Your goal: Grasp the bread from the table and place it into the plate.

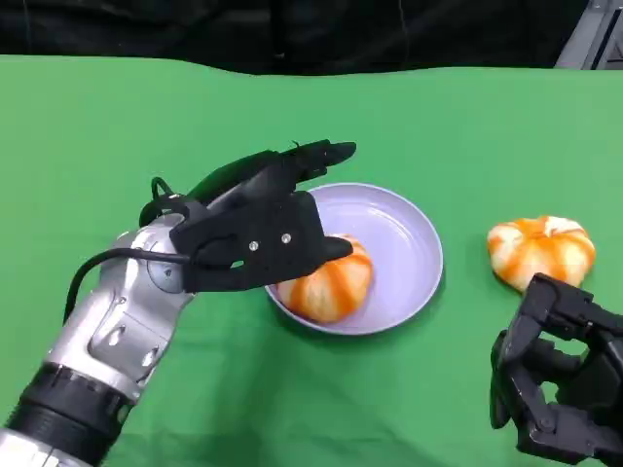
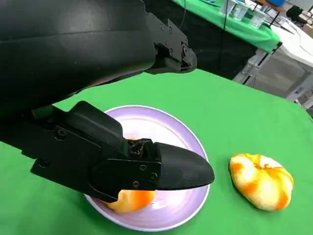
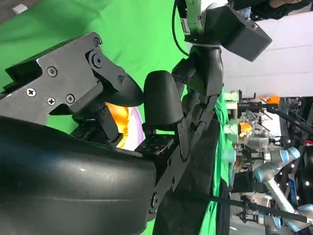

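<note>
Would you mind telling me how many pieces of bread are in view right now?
2. One bread lies in the plate under the left hand; the other bread sits on the table near the right hand.

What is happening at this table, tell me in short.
The robot's left hand is over the lavender plate, its fingers spread above an orange-striped bread that already sits in the plate. It is not gripping the bread. A second bread lies on the green table beside the plate, untouched. The right hand is raised above the table near that bread, holding nothing, fingers curled.
</note>
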Robot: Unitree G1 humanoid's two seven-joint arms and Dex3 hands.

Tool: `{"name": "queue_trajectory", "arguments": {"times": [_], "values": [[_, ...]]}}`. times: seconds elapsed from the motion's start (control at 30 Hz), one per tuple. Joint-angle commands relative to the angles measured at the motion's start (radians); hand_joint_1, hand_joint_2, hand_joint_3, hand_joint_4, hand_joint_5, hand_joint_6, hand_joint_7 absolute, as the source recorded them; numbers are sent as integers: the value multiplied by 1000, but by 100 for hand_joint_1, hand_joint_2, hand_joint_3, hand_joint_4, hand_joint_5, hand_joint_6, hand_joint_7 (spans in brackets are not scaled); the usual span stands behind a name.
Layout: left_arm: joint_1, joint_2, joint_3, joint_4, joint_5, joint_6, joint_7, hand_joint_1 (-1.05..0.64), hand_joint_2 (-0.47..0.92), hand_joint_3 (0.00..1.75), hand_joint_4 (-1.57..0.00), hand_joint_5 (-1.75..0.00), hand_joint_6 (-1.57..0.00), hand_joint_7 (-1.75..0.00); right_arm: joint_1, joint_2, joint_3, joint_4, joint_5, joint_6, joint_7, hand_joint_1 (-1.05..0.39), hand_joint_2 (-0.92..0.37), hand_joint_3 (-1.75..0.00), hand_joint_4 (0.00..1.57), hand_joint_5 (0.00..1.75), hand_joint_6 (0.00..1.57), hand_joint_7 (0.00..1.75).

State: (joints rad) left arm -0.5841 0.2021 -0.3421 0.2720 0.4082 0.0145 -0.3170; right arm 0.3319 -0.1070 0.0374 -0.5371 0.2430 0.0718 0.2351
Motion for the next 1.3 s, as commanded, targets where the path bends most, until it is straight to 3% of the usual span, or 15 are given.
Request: {"name": "queue_trajectory", "arguments": {"times": [0.03, 0.07, 0.1, 0.13, 0.17, 0.2, 0.23, 0.27, 0.37, 0.67, 0.9, 1.3], "values": [[53, -65, 114, -58, -157, 65, 10, -94, 92, 48, 0, 0, -17, 0, 8, 1, -5, -10, 8, -7, -3, -9, -59, -113, 88, 175, 68, 171], [88, -125, 194, -93, -271, 110, 25, -31, 82, 76, -69, -52, -76, -38, 14, 4, -2, -15, 13, -4, -4, -10, -58, -113, 89, 175, 67, 171], [112, -164, 247, -120, -350, 145, 36, -9, 73, 95, -90, -76, -95, -55, 18, 6, 0, -19, 17, -2, -5, -11, -58, -112, 89, 175, 67, 171], [125, -184, 275, -138, -393, 169, 41, 5, 67, 107, -102, -91, -106, -65, 20, 7, 1, -21, 19, -2, -6, -11, -58, -112, 89, 175, 67, 170], [210, -151, 353, -320, -572, 324, -21, 8, 65, 110, -106, -95, -109, -68, 20, 6, 4, -25, 5, -4, -12, -12, -58, -112, 89, 175, 67, 170], [331, -109, 434, -507, -744, 449, -72, 2, 58, 122, -104, -141, -100, -119, 21, 10, 8, -29, -6, -4, -20, -11, -58, -114, 89, 175, 69, 169], [420, -78, 493, -643, -869, 541, -104, -1, 59, 121, -101, -161, -88, -152, 21, 13, 11, -32, -13, -2, -26, -12, -58, -115, 89, 175, 70, 168], [478, -58, 529, -728, -947, 596, -116, -2, 60, 120, -99, -168, -84, -163, 22, 15, 13, -33, -18, -2, -30, -12, -57, -115, 89, 175, 70, 167], [516, -35, 553, -788, -1017, 650, -95, -3, 61, 120, -99, -174, -81, -173, 23, 16, 15, -31, -24, -7, -30, -12, -57, -115, 88, 175, 71, 166], [609, 24, 621, -888, -1233, 739, -46, -4, 66, 117, -101, -175, -79, -174, 26, 28, 23, -38, -31, -3, -43, -13, -57, -116, 89, 175, 70, 167], [646, 41, 620, -898, -1275, 718, -36, -7, 68, 116, -99, -175, -78, -175, 28, 24, 24, -44, -31, 4, -44, -13, -57, -117, 89, 175, 70, 167], [853, 27, 600, -907, -1253, 599, -60, -1, 62, 123, -102, -175, -84, -173, 24, 19, 13, -40, -25, 2, -37, -12, -57, -117, 89, 175, 68, 171]]}}
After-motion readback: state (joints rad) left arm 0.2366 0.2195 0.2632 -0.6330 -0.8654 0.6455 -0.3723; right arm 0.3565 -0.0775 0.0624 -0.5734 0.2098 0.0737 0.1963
